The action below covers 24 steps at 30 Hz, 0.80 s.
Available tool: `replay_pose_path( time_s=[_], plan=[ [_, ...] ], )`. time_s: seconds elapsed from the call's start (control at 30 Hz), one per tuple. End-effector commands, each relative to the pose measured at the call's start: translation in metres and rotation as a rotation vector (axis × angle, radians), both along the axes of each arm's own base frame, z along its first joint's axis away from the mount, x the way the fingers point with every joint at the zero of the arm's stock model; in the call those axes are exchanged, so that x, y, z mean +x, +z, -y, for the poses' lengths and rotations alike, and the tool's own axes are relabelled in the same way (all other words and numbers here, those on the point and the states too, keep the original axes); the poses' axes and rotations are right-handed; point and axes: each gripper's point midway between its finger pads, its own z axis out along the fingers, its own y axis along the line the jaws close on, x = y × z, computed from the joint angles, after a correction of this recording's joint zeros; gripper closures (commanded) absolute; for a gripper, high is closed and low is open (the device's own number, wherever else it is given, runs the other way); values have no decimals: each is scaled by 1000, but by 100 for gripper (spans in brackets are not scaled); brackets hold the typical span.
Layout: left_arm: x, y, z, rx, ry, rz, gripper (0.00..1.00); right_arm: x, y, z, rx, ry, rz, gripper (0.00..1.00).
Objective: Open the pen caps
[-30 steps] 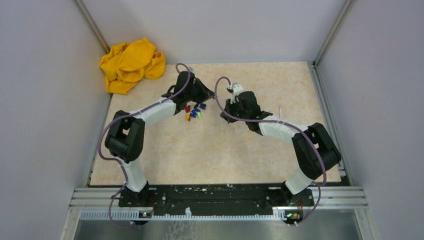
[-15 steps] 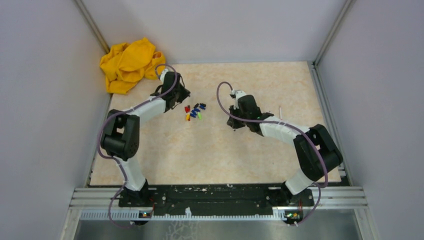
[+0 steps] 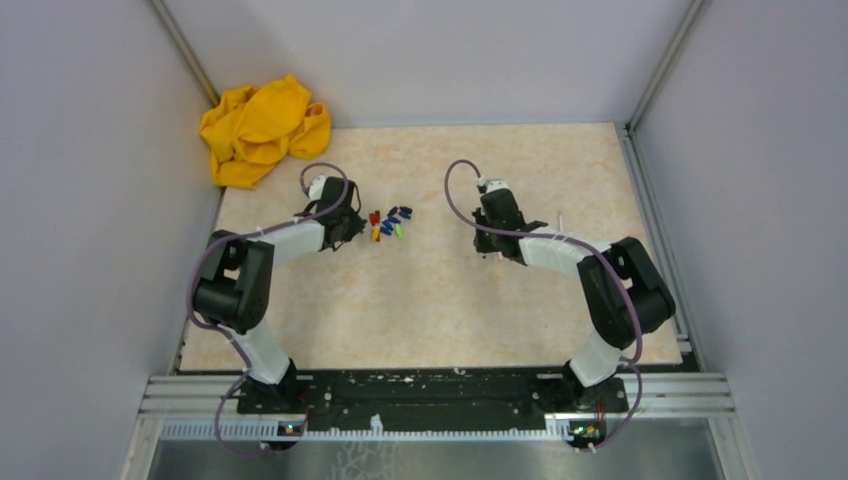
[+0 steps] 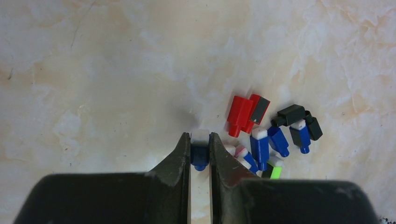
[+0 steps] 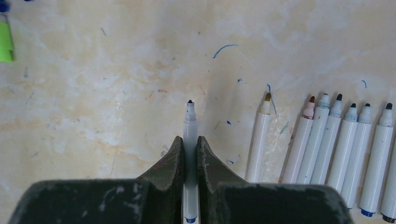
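The pen caps (image 4: 261, 133) lie in a loose pile of red, blue, black and green pieces on the marbled table, just right of my left fingers. My left gripper (image 4: 200, 136) is shut on one blue cap (image 4: 200, 154) with a white end, held low over the table. In the top view this gripper (image 3: 347, 228) sits left of the pile (image 3: 388, 222). My right gripper (image 5: 190, 138) is shut on a thin white pen barrel (image 5: 189, 121) whose dark tip is bare. From above, the right gripper (image 3: 488, 243) is well right of the pile.
A row of several uncapped white pens (image 5: 345, 149) lies on the table right of my right gripper. Ink marks (image 5: 224, 48) dot the surface. A crumpled yellow cloth (image 3: 262, 130) sits in the back left corner. Grey walls enclose the table.
The two grippers were close together above the pile and have drawn apart. The left went left and nearer with the blue cap; the right went right with the pen.
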Motion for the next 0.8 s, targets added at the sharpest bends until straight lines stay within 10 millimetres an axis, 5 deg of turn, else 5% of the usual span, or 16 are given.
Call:
replay_pose_path(
  time_s=[0.0, 0.43, 0.77],
  plan=[
    [2, 1, 3, -33, 8, 10, 91, 21, 7, 7, -27, -70, 37, 100],
    [-2, -9, 19, -102, -33, -9, 66, 22, -13, 36, -120, -130, -12, 100],
    [-5, -5, 23, -125, -34, -4, 61, 21, -24, 44, -169, -145, -31, 89]
  ],
)
